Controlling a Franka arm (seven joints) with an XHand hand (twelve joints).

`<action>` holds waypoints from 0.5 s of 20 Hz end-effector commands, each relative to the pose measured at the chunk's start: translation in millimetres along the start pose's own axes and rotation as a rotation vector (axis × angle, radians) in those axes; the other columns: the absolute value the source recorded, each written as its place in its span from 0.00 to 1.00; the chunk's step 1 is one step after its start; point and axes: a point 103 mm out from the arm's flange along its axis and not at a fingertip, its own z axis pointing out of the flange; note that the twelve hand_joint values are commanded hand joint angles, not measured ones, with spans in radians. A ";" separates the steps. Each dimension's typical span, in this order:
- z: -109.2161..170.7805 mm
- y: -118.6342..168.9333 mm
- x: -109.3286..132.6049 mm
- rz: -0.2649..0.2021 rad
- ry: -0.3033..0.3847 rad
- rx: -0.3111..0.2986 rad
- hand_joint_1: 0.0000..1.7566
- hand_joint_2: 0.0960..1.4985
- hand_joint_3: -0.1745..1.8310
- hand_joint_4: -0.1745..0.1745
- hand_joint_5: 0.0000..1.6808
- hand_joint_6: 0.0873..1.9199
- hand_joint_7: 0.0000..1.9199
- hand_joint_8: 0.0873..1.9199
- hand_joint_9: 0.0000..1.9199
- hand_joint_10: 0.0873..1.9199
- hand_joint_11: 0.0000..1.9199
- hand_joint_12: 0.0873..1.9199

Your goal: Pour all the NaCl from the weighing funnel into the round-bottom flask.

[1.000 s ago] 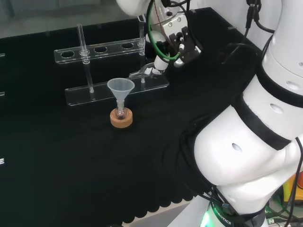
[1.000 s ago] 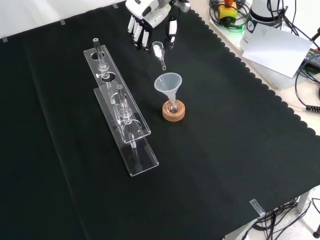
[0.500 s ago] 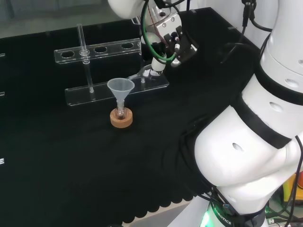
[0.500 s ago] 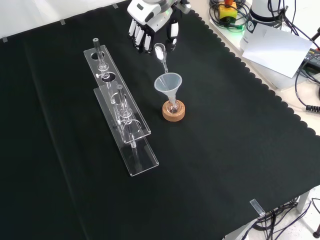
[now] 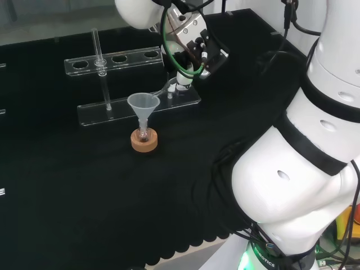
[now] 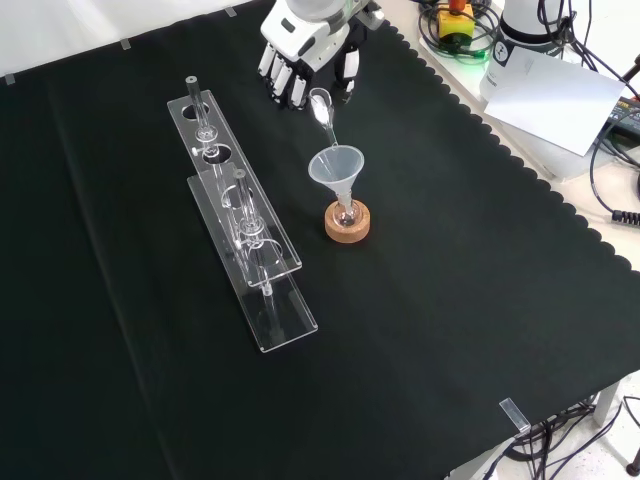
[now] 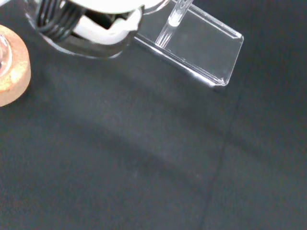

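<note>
One weighing funnel in hand, tilted over funnel.

A black-clothed worktop is carrying a clear test-tube rack at the front view's left and a cork ring sitting just to its right.

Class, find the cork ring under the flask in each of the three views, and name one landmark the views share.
Head view: the cork ring lies left of centre, below the clear funnel.
Front view: the ring lies just right of centre, under the funnel.
Wrist view: part of the ring shows at the picture's edge.
Shared landmark: the clear rack.
</note>
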 end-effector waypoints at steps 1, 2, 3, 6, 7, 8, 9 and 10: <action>-5.0 1.5 4.9 -0.003 -0.046 0.007 0.64 0.41 0.41 1.00 0.74 0.35 0.38 0.27 0.50 0.16 0.39 0.56; -6.2 1.6 5.3 -0.003 -0.052 0.007 0.64 0.41 0.41 1.00 0.74 0.35 0.38 0.27 0.50 0.16 0.39 0.56; -7.3 1.7 5.5 -0.002 -0.056 0.006 0.64 0.41 0.41 1.00 0.74 0.35 0.38 0.27 0.50 0.16 0.39 0.56; -9.4 2.3 5.9 0.001 -0.073 0.014 0.64 0.41 0.41 1.00 0.74 0.35 0.38 0.27 0.50 0.16 0.39 0.56; -9.7 2.5 6.0 0.002 -0.079 0.016 0.64 0.41 0.41 1.00 0.74 0.35 0.38 0.27 0.50 0.16 0.39 0.56; -9.8 2.8 5.9 0.003 -0.082 0.018 0.64 0.41 0.41 1.00 0.74 0.35 0.38 0.27 0.50 0.16 0.39 0.56; -9.9 3.0 5.9 0.004 -0.085 0.021 0.64 0.41 0.41 1.00 0.74 0.35 0.38 0.27 0.50 0.16 0.39 0.56; -10.1 3.2 6.1 0.004 -0.091 0.023 0.64 0.41 0.41 1.00 0.74 0.35 0.38 0.27 0.50 0.16 0.39 0.56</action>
